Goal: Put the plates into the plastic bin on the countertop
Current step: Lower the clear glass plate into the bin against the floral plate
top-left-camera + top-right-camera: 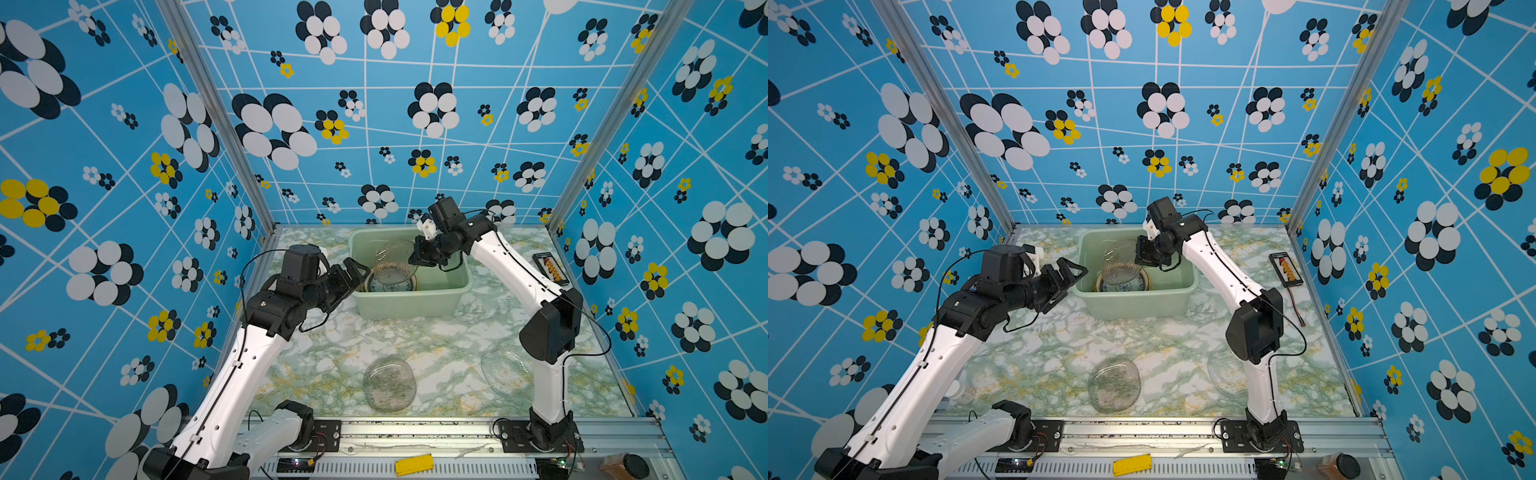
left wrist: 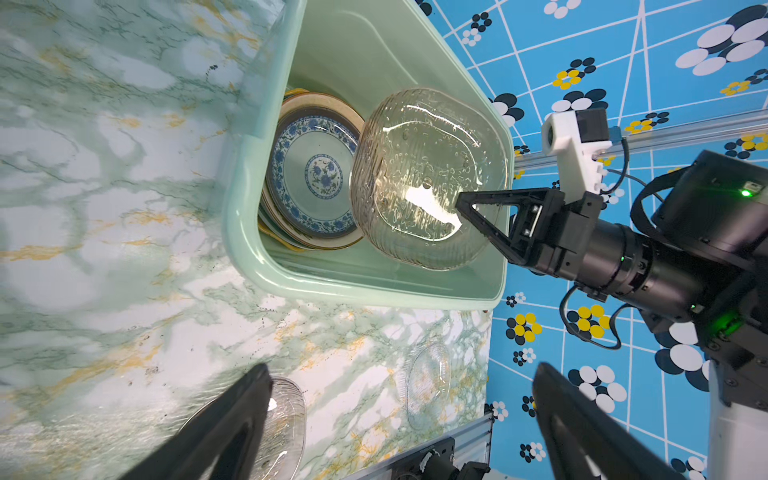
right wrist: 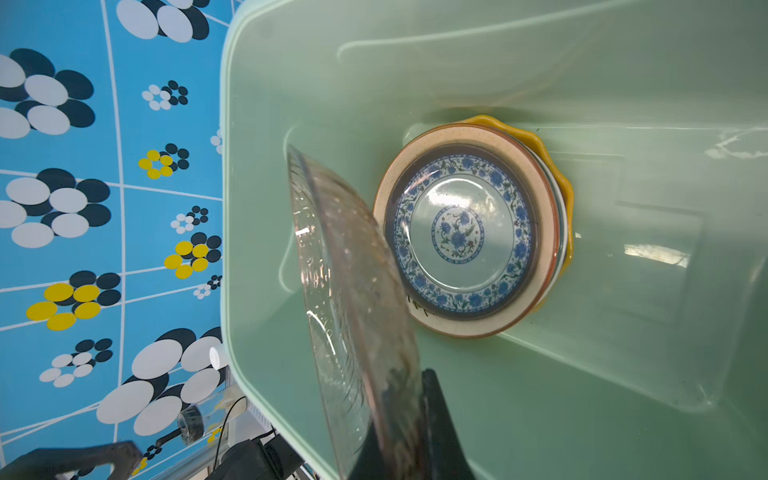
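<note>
The pale green plastic bin [image 1: 407,306] [image 1: 1133,306] [image 2: 249,257] [image 3: 540,62] stands at the back of the marble countertop [image 1: 332,345]. Inside lies a stack of plates, topped by a blue-patterned one [image 1: 398,287] [image 2: 311,174] [image 3: 457,237] over a beige and a yellow plate [image 3: 559,166]. My right gripper [image 1: 417,255] [image 1: 1142,257] [image 2: 461,208] [image 3: 411,415] is shut on the rim of a smoky glass plate [image 1: 392,262] [image 1: 1121,266] [image 2: 419,166] [image 3: 345,291], tilted steeply inside the bin above the stack. My left gripper [image 1: 353,286] [image 1: 1071,286] [image 2: 399,370] hangs open and empty at the bin's left edge.
Two clear glass plates lie on the near countertop: one in the middle [image 1: 389,384] [image 1: 1113,384] [image 2: 282,415], one partly behind the right arm [image 1: 505,372] [image 1: 1227,374] [image 2: 428,382]. A small black board [image 1: 550,268] [image 1: 1285,270] lies by the right wall.
</note>
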{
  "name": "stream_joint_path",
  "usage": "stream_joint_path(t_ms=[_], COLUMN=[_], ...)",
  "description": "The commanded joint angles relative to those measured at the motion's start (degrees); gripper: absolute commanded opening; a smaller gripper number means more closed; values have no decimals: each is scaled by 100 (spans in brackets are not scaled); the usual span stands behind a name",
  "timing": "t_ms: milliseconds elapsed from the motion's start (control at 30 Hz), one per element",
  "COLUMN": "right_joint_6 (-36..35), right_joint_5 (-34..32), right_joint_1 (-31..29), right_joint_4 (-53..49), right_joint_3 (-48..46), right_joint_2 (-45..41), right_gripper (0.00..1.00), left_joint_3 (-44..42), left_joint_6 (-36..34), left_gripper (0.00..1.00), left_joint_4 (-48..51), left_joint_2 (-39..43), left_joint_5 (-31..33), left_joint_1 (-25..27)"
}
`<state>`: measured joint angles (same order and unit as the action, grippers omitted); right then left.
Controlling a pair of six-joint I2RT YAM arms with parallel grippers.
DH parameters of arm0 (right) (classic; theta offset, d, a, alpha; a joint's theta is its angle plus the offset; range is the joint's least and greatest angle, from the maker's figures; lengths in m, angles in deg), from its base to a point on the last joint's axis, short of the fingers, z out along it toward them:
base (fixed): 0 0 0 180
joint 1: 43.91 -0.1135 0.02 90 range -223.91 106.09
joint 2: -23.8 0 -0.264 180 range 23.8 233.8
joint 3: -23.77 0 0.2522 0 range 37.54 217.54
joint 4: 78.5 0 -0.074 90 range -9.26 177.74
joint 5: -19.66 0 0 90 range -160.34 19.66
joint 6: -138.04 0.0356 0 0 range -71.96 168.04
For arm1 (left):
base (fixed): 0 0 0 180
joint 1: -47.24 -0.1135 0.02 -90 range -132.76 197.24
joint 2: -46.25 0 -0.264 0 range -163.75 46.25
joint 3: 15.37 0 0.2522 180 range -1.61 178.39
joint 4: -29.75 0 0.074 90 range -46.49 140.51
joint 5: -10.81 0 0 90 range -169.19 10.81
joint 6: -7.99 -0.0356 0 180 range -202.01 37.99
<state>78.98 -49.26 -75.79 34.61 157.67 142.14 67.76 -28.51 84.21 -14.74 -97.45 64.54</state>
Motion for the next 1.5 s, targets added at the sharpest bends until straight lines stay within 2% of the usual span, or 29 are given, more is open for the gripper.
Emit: stream_joint_path(t_ms=[0, 500, 1200, 1300, 1467], right_joint_6=[53, 168, 133, 145, 141], right_joint_5=[130, 379, 406, 409, 343], right_joint_1=[-47, -36, -34, -36, -37], right_joint_4=[109, 346, 434, 456, 462], right_joint_3=[168, 414, 222, 214, 245], right_joint_2=[208, 1163, 1564, 1601, 1648], right_gripper=[7, 9, 16, 22, 37], left_joint_3=[47, 214, 258, 248, 174], left_joint_6=[-245, -392, -340, -335, -291], left_gripper=[99, 99, 99, 99, 99], left_joint_4=[113, 103, 156, 165, 151], left_joint_2=[-110, -549, -670, -679, -677], left_joint_5=[167, 358, 340, 345, 346], left_joint_1=[-27, -13, -3, 0, 0])
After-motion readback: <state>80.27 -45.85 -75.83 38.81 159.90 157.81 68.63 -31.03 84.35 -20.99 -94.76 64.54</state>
